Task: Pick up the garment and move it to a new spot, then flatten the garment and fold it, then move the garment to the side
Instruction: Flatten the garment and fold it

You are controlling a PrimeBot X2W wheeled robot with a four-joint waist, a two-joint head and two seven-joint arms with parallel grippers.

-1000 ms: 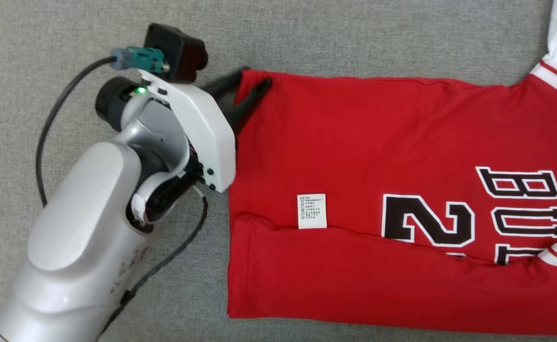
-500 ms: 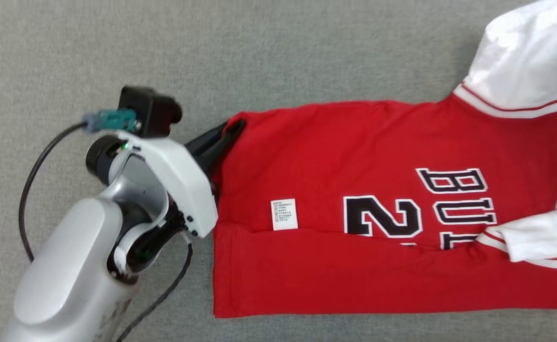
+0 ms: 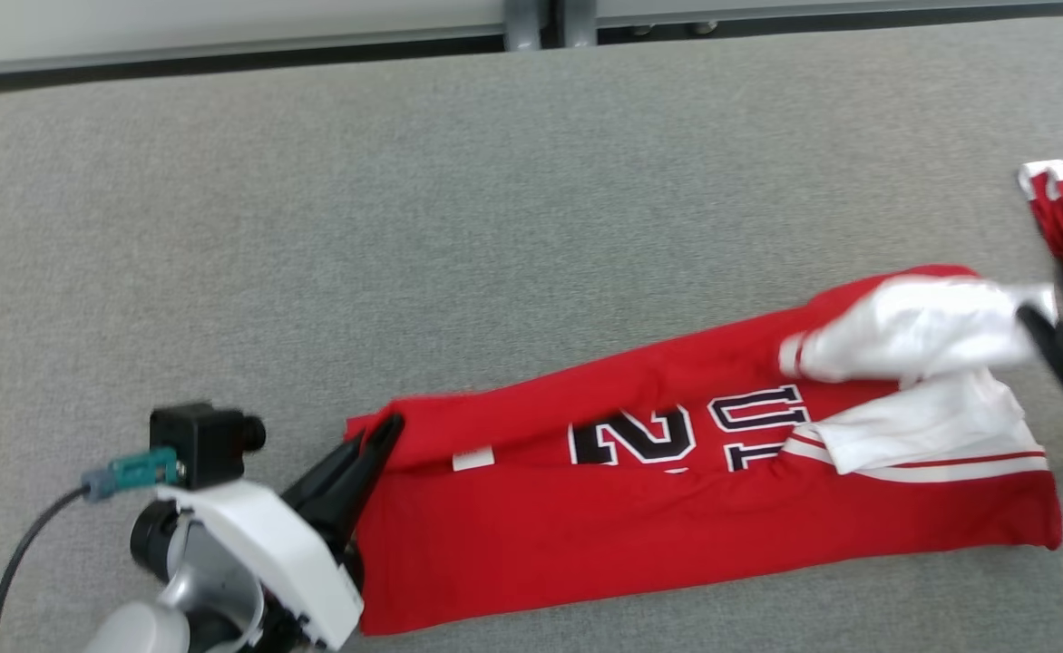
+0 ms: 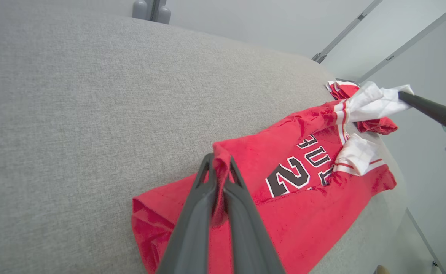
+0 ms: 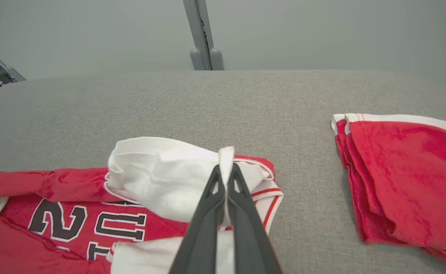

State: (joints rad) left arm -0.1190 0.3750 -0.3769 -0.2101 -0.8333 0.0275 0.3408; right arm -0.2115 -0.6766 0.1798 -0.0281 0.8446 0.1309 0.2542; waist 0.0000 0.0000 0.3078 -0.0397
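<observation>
Red jersey (image 3: 586, 535) lies half-folded on grey table (image 3: 404, 227), its print (image 3: 631, 437) partly hidden under a white sleeve (image 3: 912, 336). Left gripper (image 3: 379, 433) pinches the hem corner. Right gripper (image 3: 1035, 319), cut off at head view's edge, clamps the sleeve, plainer in its wrist view.

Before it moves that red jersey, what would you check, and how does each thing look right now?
1. Left tool shut on a hem corner of the jersey: ok.
2. Right tool shut on the white sleeve: ok.
3. Both cloth layers caught in each grip: cannot tell.
4. Folded red pile apart from the jersey: ok.
5. Grey table bare beyond the jersey: ok.
</observation>
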